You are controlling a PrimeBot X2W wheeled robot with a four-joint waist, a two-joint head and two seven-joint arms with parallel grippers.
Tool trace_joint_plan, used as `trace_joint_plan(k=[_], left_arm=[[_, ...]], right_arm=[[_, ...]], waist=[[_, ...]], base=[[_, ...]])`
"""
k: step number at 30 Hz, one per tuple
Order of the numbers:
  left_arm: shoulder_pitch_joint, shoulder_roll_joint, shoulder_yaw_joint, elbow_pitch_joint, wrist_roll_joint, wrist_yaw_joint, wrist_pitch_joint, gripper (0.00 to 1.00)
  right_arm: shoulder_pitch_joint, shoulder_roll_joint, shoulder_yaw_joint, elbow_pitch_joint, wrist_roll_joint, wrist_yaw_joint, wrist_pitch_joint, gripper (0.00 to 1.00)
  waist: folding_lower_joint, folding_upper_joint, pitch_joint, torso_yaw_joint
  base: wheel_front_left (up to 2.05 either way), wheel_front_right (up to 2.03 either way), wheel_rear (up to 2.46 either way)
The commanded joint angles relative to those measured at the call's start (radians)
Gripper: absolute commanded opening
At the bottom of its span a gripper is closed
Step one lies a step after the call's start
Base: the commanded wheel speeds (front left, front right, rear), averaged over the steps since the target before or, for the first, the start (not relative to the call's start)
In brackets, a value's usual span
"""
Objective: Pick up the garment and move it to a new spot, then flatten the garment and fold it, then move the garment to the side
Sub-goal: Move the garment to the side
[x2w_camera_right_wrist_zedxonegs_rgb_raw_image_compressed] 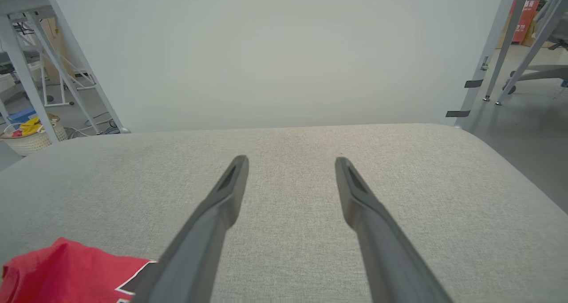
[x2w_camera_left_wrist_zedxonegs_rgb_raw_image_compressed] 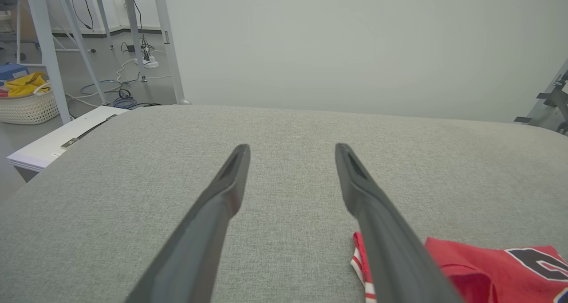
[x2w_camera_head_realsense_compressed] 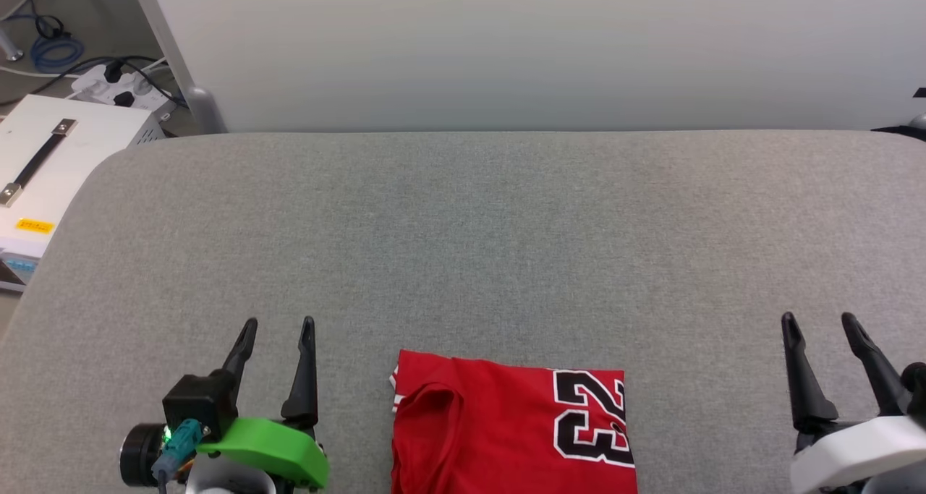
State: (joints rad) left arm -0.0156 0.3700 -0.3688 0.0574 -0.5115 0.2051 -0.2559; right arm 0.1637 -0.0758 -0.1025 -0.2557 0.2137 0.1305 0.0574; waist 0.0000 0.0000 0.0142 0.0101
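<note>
Nearest the robot, the left gripper [x2w_camera_head_realsense_compressed: 279, 322] is held with its two dark fingers well apart and nothing between them; the right gripper [x2w_camera_head_realsense_compressed: 817, 317] is held likewise, spread and empty; both point forward over the grey padded surface [x2w_camera_head_realsense_compressed: 463, 226], a stance judged to be one of rest or readiness rather than of grasping. Between the two claws, at the near edge, the garment [x2w_camera_head_realsense_compressed: 506, 429] is laid as a compact red rectangle, somewhat nearer the left claw than the right and touched by neither; the black numerals are turned sideways on the part toward the right claw, and a striped trim edge is seen on the side toward the left claw. From this tidy outline the folding is judged already done, so that only the move to the side would be left; for that, a claw is expected to be brought in low at an edge, since loose layers may slip apart if only the top one is caught. Ahead of both sets of fingertips the padding is bare; beyond it a pale panel [x2w_camera_head_realsense_compressed: 506, 45] is stood; far off past the left claw a white box [x2w_camera_head_realsense_compressed: 43, 161] and a power strip [x2w_camera_head_realsense_compressed: 119, 89] are set on the floor.
</note>
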Motion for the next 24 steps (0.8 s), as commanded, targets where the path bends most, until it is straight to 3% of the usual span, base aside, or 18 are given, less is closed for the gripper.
trace_joint_plan(k=[1, 9, 18, 24], left_arm=[[-0.026, -0.007, 0.007, 0.002, 0.014, -0.011, -0.006, 1.00], [-0.064, -0.029, 0.028, -0.010, 0.034, -0.025, -0.006, 1.00], [-0.110, -0.068, 0.050, -0.027, 0.070, -0.052, -0.006, 1.00], [-0.133, -0.096, 0.065, -0.024, 0.092, -0.069, -0.006, 1.00]], right_arm=[[-0.009, -0.011, -0.015, 0.012, 0.013, 0.000, 0.009, 1.00], [0.000, -0.097, -0.017, 0.105, 0.177, 0.000, 0.144, 1.00], [-0.003, -0.211, 0.239, 0.194, 0.458, 0.000, 0.422, 1.00], [-0.066, -0.240, 0.375, 0.253, 0.563, 0.000, 0.442, 1.00]], waist=[[0.0000, 0.0000, 0.014, 0.009], [0.0000, 0.0000, 0.069, 0.043], [0.0000, 0.0000, 0.148, 0.087], [0.0000, 0.0000, 0.190, 0.111]], base=[[0.00, 0.00, 0.00], [0.00, 0.00, 0.00], [0.00, 0.00, 0.00], [0.00, 0.00, 0.00]])
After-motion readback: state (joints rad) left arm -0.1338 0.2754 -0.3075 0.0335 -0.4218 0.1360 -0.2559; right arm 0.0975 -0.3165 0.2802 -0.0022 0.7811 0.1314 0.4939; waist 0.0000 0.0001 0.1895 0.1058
